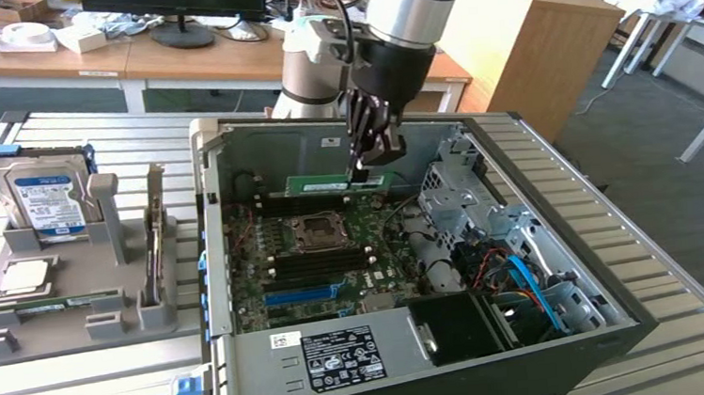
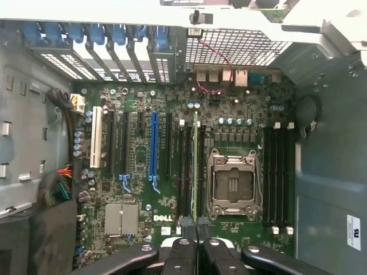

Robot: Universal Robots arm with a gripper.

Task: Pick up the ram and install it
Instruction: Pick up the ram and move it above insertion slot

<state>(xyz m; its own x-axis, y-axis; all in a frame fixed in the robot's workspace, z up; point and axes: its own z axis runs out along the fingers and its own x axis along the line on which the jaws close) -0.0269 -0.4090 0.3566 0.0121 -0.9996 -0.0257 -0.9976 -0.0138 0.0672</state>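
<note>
claw (image 1: pixel 360 170) clamped on the ram (image 1: pixel 325 183), held level inside the computer case (image 1: pixel 322 141), above the slots beside the processor socket (image 2: pixel 231 184). best bet: keep it square to 1 slot and press evenly. notch, latches and the gap to the slot can't be made out.

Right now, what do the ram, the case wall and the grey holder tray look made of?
The ram, gripped by the tool: green circuit-board laminate, matte. The case wall: bare sheet metal by the look, dull grey with folded edges. The holder tray: uniform matte grey, likely plastic; could be painted.
</note>
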